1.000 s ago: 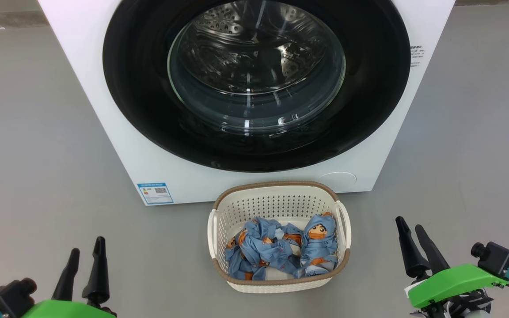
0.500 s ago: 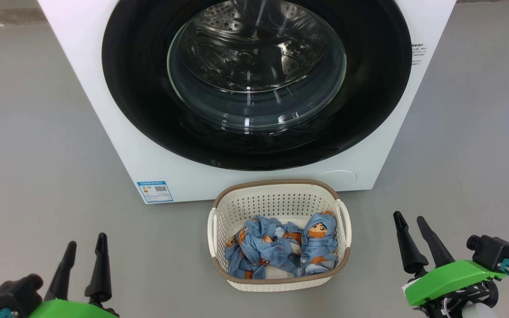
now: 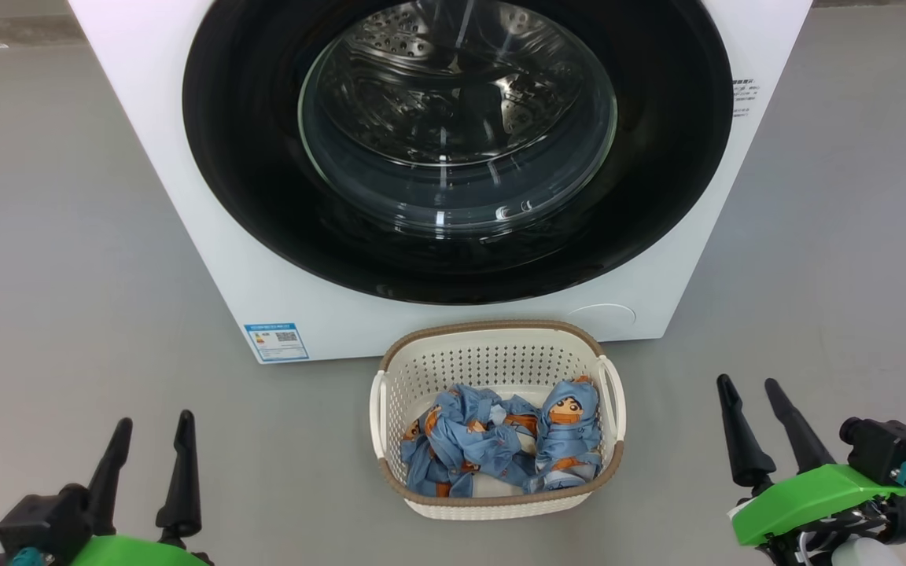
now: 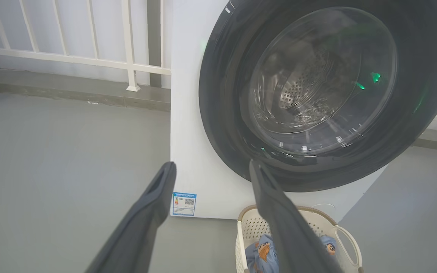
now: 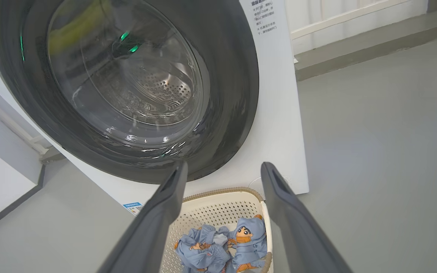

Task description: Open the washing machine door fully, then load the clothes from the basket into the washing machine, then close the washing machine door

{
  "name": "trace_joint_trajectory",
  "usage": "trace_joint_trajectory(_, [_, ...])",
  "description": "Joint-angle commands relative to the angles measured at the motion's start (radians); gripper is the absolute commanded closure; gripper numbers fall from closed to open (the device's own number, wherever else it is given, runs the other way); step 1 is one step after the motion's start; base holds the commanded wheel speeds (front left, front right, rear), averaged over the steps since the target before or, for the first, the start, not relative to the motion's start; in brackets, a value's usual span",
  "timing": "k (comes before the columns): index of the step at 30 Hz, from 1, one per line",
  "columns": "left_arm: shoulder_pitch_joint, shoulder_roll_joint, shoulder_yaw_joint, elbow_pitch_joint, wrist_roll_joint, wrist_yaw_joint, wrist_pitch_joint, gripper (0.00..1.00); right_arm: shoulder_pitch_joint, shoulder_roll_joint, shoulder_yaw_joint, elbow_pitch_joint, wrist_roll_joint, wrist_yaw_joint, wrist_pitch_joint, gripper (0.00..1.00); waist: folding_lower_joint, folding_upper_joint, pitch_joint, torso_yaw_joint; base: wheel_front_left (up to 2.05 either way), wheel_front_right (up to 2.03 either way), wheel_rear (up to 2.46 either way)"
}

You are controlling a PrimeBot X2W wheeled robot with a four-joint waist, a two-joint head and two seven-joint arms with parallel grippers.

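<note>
Head view, for you at the controls:

- The large round washing machine door (image 3: 457, 141), glossy black rim around a bulging clear glass bowl, sits flush in the front of the big white washing machine (image 3: 327, 322). Treat it as shut, so opening it comes first.
- The left gripper (image 3: 154, 422) and the right gripper (image 3: 748, 384) hang low over the grey floor (image 3: 68, 275), one at each side. Both have their fingers spread wide and hold nothing.
- The door lies ahead of and above both claws, facing you squarely, and neither arm is clearly nearer. The right one sits slightly further forward.
- No handle or hinge side can be made out on the rim. Find it before you pick an arm.
- The small cream perforated plastic basket (image 3: 492, 362) stands on the floor just before the machine's front edge, between the claws. The light blue cartoon-print clothes (image 3: 492, 444) are bunched inside it.
</note>
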State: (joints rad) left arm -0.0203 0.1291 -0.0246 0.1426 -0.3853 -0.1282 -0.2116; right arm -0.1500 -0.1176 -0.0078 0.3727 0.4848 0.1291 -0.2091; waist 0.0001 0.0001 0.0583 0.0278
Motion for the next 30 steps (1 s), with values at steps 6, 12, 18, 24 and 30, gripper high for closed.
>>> trace_joint_trajectory(6, [-0.037,0.03,0.026,-0.038,0.091,-0.002,-0.03,0.0,-0.012,-0.01,-0.018,-0.009,-0.122,0.001,-0.032,0.0,0.0,-0.0001,0.004,0.002,0.0,0.0,0.0])
trace_joint_trajectory(12, [-0.038,0.037,0.024,-0.043,0.161,-0.002,-0.047,0.0,-0.011,-0.004,-0.035,-0.004,-0.218,0.002,-0.05,0.0,0.0,-0.0001,0.011,0.001,0.0,0.0,0.0])
trace_joint_trajectory(18, [-0.038,0.041,0.026,-0.035,0.19,-0.003,-0.05,0.0,-0.011,0.004,-0.044,-0.004,-0.242,0.002,-0.053,0.0,0.0,-0.0001,0.01,-0.001,0.0,0.0,0.0])
trace_joint_trajectory(24, [-0.032,0.035,0.038,-0.024,0.196,-0.003,-0.05,0.0,-0.005,0.011,-0.046,-0.005,-0.242,0.002,-0.053,0.0,0.0,-0.0001,0.002,-0.005,0.0,0.0,0.0])
trace_joint_trajectory(30, [-0.033,0.029,0.055,-0.003,0.196,-0.003,-0.05,0.0,-0.002,0.014,-0.047,-0.008,-0.241,0.002,-0.053,0.0,0.0,-0.0001,-0.002,-0.008,0.0,0.0,0.0])
